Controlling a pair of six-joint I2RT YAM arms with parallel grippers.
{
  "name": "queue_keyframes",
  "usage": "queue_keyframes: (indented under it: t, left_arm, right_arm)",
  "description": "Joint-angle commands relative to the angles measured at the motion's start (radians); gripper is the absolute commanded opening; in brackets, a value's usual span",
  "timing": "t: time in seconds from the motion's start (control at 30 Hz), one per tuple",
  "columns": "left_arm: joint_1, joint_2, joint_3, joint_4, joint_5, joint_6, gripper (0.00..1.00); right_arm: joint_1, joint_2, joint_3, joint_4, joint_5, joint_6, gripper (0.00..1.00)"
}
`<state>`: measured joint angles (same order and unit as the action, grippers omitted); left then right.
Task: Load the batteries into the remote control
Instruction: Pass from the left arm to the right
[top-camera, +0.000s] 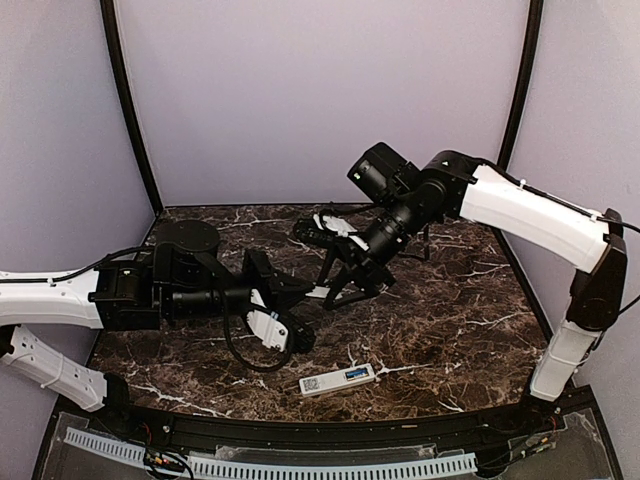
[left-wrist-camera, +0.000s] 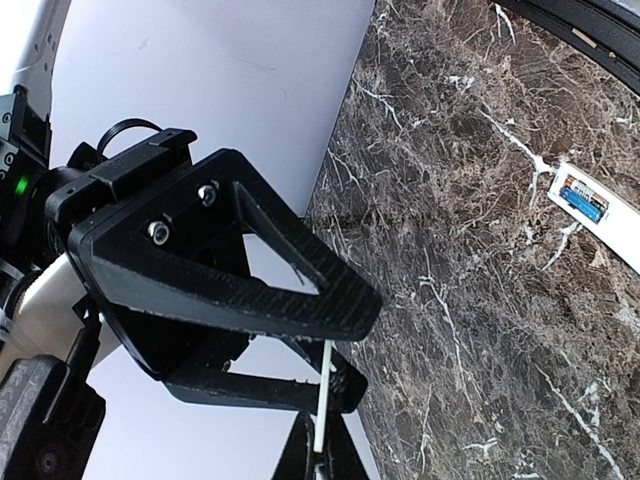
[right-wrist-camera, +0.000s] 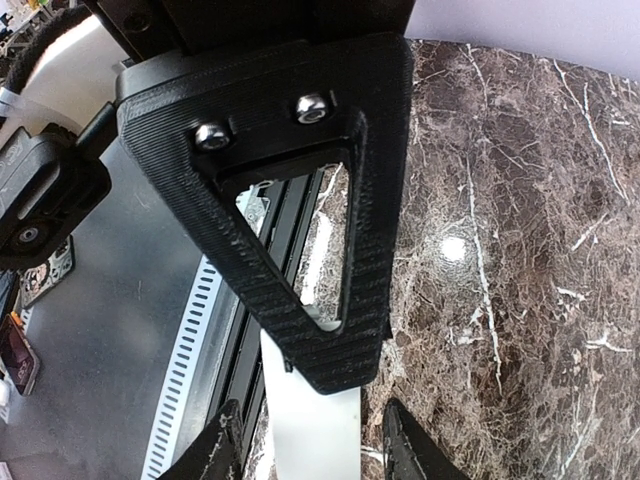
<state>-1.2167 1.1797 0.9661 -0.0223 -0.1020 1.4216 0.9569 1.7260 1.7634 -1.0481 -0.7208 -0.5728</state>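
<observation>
The white remote control (top-camera: 338, 380) lies near the table's front edge with its compartment open and a blue battery (top-camera: 356, 375) in it. In the left wrist view the remote control (left-wrist-camera: 600, 215) and the battery (left-wrist-camera: 583, 200) show at the right. Above mid-table my left gripper (left-wrist-camera: 322, 455) (top-camera: 306, 290) is shut on a thin white cover plate (left-wrist-camera: 326, 400) (top-camera: 320, 292), pinching its faces. My right gripper (right-wrist-camera: 308, 445) (top-camera: 332, 296) stands open astride the plate (right-wrist-camera: 310, 430), with slivers of table between its tips and the plate's edges. A left finger (right-wrist-camera: 330, 355) lies over the plate.
A perforated cable duct (top-camera: 300, 465) (right-wrist-camera: 190, 340) runs along the front edge. A black round joint of my left arm shows at the left. Purple walls with black poles (top-camera: 130, 110) close in the back and sides. Both arms meet over mid-table.
</observation>
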Motion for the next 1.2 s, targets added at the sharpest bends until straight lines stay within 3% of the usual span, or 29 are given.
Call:
queue_keyframes:
  t: [0.0,0.27,0.63,0.97,1.17]
  left_arm:
    - [-0.006,-0.002,0.008,0.019,0.018,0.007,0.00]
    - [-0.006,0.008,0.008,0.019,0.010,0.005,0.00]
    - [-0.005,0.011,0.008,0.020,0.009,0.002,0.00]
    - [-0.006,0.013,0.002,0.019,0.003,-0.010,0.00]
    - [-0.006,0.020,-0.003,0.058,-0.016,-0.025,0.14]
  right_arm:
    - [0.015,0.028,0.030,-0.007,-0.014,-0.015,0.45]
    - [0.026,0.041,0.040,-0.016,-0.007,-0.020,0.46]
    - [0.029,0.029,0.028,-0.024,-0.005,-0.023,0.26]
    - [0.030,0.021,0.024,-0.032,0.004,-0.030,0.20]
    - [0.031,0.011,0.007,-0.028,0.010,-0.039,0.19]
